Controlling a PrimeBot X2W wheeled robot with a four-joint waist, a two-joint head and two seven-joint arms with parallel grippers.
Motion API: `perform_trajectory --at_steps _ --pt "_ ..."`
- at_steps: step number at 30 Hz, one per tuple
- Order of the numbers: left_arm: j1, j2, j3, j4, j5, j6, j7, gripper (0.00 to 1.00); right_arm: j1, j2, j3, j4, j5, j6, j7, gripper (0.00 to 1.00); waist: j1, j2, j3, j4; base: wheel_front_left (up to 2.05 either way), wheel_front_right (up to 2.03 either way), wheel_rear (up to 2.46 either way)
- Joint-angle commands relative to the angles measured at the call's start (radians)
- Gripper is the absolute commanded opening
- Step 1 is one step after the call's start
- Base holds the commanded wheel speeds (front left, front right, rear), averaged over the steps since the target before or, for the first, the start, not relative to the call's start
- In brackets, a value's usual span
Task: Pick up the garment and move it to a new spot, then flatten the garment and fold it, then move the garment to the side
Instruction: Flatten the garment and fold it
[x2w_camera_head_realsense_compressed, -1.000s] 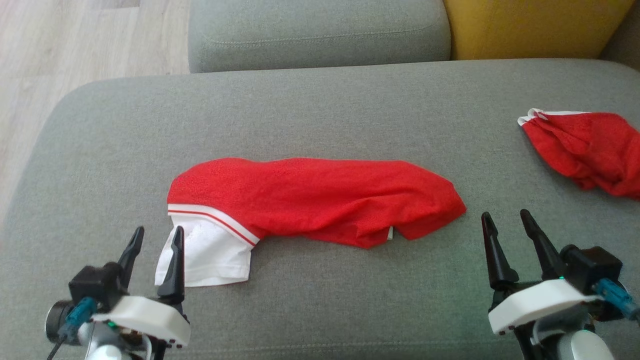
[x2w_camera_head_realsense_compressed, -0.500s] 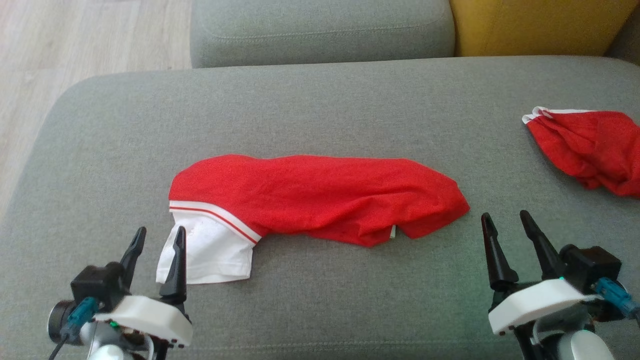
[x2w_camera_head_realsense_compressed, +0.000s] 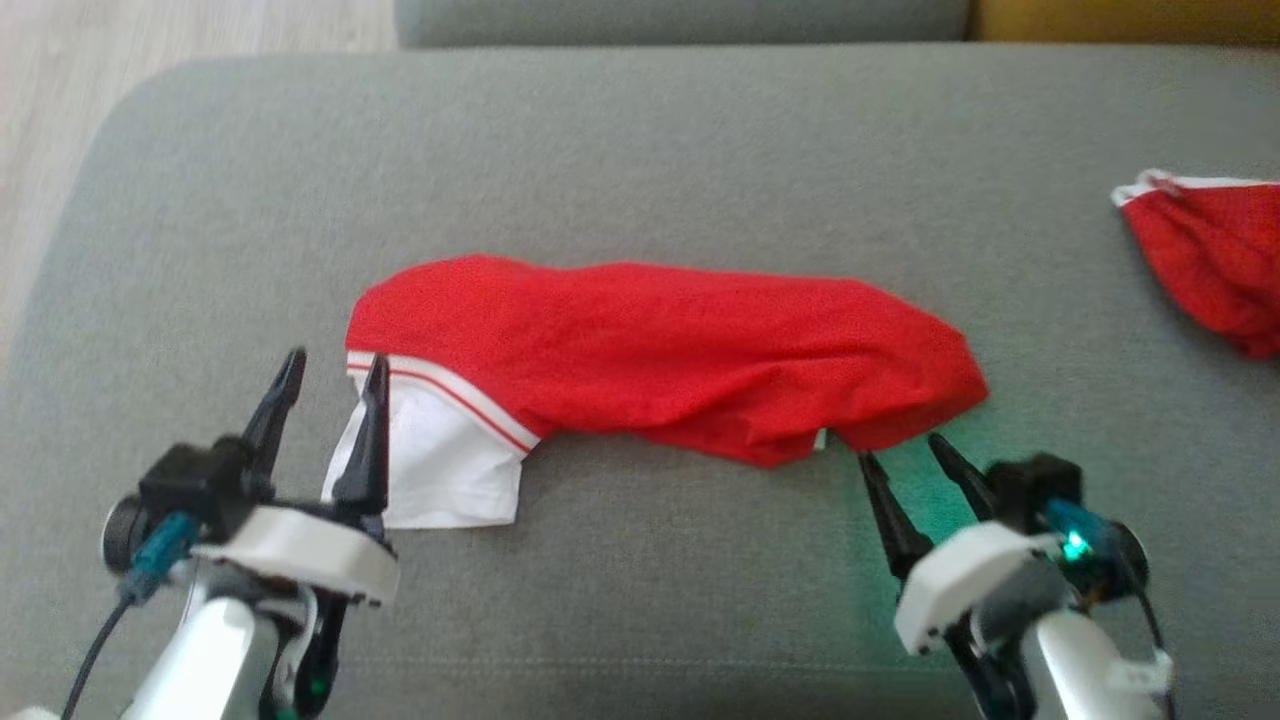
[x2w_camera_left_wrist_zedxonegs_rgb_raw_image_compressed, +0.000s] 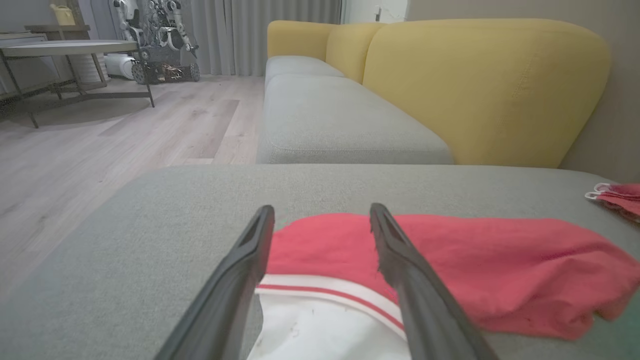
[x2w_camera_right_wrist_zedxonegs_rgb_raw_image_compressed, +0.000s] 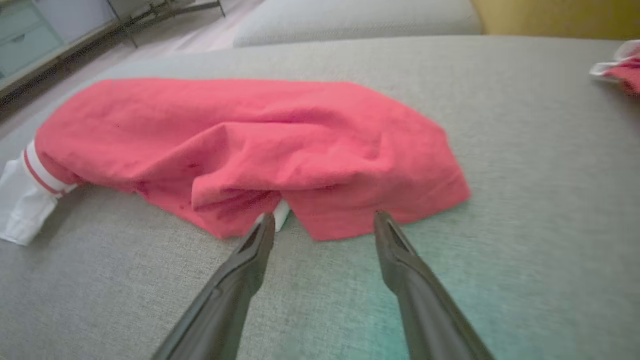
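We judge the pickup in hand: left tool (x2w_camera_head_realsense_compressed: 335, 360) and right tool (x2w_camera_head_realsense_compressed: 898, 448) sit open by the garment (x2w_camera_head_realsense_compressed: 660, 350) mid-frame; next, pinch its ends.

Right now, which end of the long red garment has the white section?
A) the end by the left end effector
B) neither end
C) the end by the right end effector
A: the white section of the garment lies beside the left end effector; the right end effector faces plain red cloth.

Red garment (x2w_camera_head_realsense_compressed: 660, 350) with white striped end, rumpled, stretched lengthwise, lying on the grey cushion (x2w_camera_head_realsense_compressed: 640, 150)
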Motion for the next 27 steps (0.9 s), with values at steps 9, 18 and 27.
perform_trajectory --at_steps 9,18,27 --pt "-0.126 -0.019 0.018 0.018 0.020 -0.034 -0.034 1.00 -0.163 -0.003 0.015 0.218 -0.088 0.007 0.000 0.17 0.0000 0.0000 0.097 0.081 0.00 0.00 0.00" --pt "-0.120 -0.030 0.038 0.039 0.028 -0.036 -0.043 1.00 -0.082 -0.003 -0.015 0.141 -0.099 0.007 -0.009 0.00 0.0000 0.0000 0.075 0.052 0.00 0.00 0.00" --pt "-0.096 -0.027 0.055 0.030 0.034 -0.032 -0.045 1.00 0.110 -0.005 -0.014 -0.234 -0.085 0.007 0.073 0.00 0.0000 0.0000 0.048 -0.005 0.00 0.00 0.00"
